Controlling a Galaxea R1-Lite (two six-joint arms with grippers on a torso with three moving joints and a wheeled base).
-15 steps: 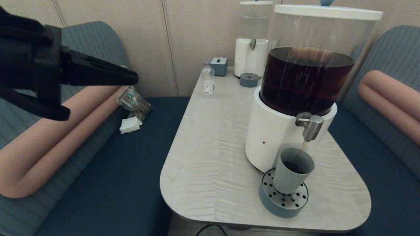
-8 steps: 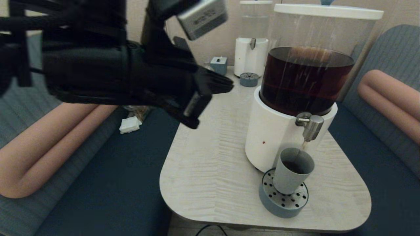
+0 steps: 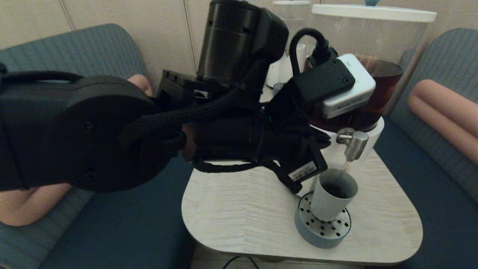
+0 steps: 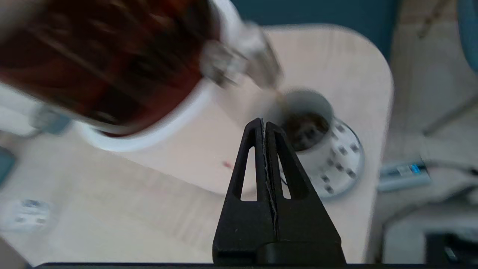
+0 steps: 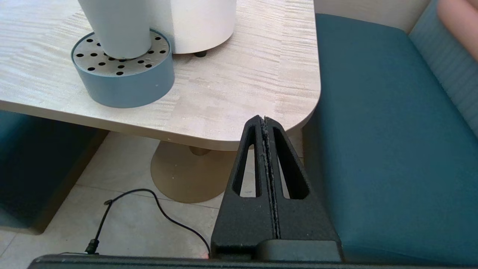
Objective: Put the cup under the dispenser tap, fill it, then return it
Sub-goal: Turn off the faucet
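**Cup filling under running tap — overflow and knock risks**

The cup [image 3: 333,196] stands on the round drain tray [image 3: 322,231] at about 5 o'clock on the table [image 3: 246,209], directly under the tap [image 3: 354,144] of the big dispenser [image 3: 368,82]. A thin stream runs from the tap into the cup, and dark liquid already shows inside.

Left gripper [image 4: 264,125] is in front of the dispenser's white base, at about 10 o'clock from the cup in the head view, jaws pressed together and holding nothing. In the head view its tips show against the white base. Right gripper [image 5: 264,121] is parked low off the table's near right corner, jaws closed too, empty.

Risks, as I judge them:
- Overflow: the tap is running, and if it isn't shut in time the cup brims over into the tray.
- Knock: the closed left gripper is close to the cup's rim, and a low or sideways approach to the tap could tip the cup off the tray.
- Spill on return: a full handleless cup squeezed or tilted would slop.
- The bulky left arm blocks much of the head view — tap contact is hard to judge.

Counts: one cup, one drain tray in front, one big dispenser, one tap on it, one table, two grippers. Things farther back are hidden by the arm.
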